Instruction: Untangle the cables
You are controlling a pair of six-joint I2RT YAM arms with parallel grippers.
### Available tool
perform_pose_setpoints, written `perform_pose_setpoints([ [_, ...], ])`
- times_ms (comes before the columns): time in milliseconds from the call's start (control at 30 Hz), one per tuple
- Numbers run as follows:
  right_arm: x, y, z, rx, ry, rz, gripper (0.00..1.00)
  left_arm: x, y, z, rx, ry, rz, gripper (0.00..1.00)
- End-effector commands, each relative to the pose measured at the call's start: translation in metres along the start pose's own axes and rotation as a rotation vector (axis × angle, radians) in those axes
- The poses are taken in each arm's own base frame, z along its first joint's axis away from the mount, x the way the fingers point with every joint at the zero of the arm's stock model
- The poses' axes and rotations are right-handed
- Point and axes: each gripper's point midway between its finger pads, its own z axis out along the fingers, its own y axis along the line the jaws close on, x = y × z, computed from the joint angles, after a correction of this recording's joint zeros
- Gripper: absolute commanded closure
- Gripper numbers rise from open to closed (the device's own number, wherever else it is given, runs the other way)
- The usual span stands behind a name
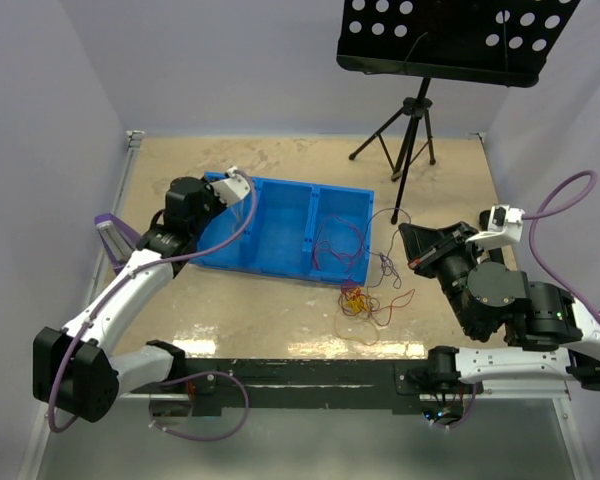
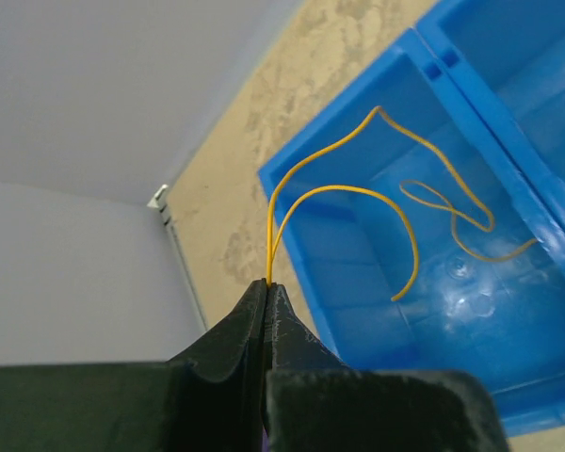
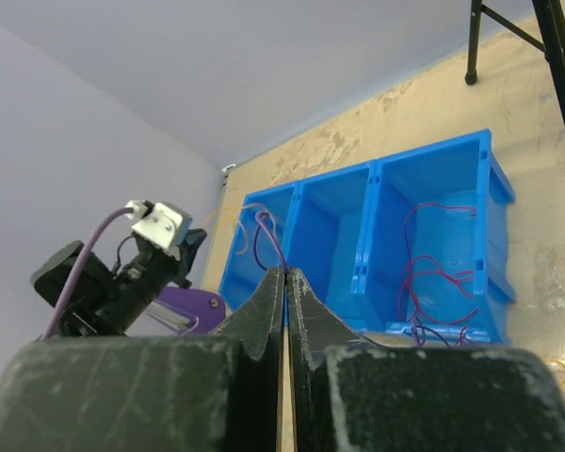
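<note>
Pinching yellow wire point(image 2: 339, 189) in left gripper point(image 2: 268, 284), jaws clamped on its bend, above left compartment of blue bin point(image 1: 300, 184), with both strands running off toward 1–3 o'clock in wrist view and loose ends down inside. Right gripper point(image 1: 409, 233) jaws pressed together; cannot tell whether any thin strand is caught. Red wires point(image 1: 336, 240) in right compartment. Remaining tangle point(image 1: 361, 300) on table point(image 1: 270, 310), at 8 o'clock from right gripper, near it, well apart from left. Likely next: dropping yellow, then reaching tangle with right arm.
</note>
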Motion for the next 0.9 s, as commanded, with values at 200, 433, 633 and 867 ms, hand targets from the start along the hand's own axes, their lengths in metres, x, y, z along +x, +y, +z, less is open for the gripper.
perform_pose_setpoints([
  [200, 0.002, 0.007, 0.001, -0.012, 0.005, 0.032, 1.00, 0.044, -0.070, 0.025, 0.249, 0.159, -0.029, 1.00],
  [433, -0.001, 0.005, -0.001, -0.015, 0.007, 0.041, 1.00, 0.057, -0.078, 0.042, 0.235, 0.209, -0.062, 1.00],
  [633, 0.006, 0.005, 0.000, -0.015, 0.017, 0.025, 1.00, 0.020, -0.052, 0.018, 0.259, 0.115, -0.094, 0.60],
  [867, 0.011, 0.023, 0.000, -0.079, 0.045, -0.002, 1.00, -0.067, 0.000, -0.052, 0.286, -0.144, -0.188, 0.00],
])
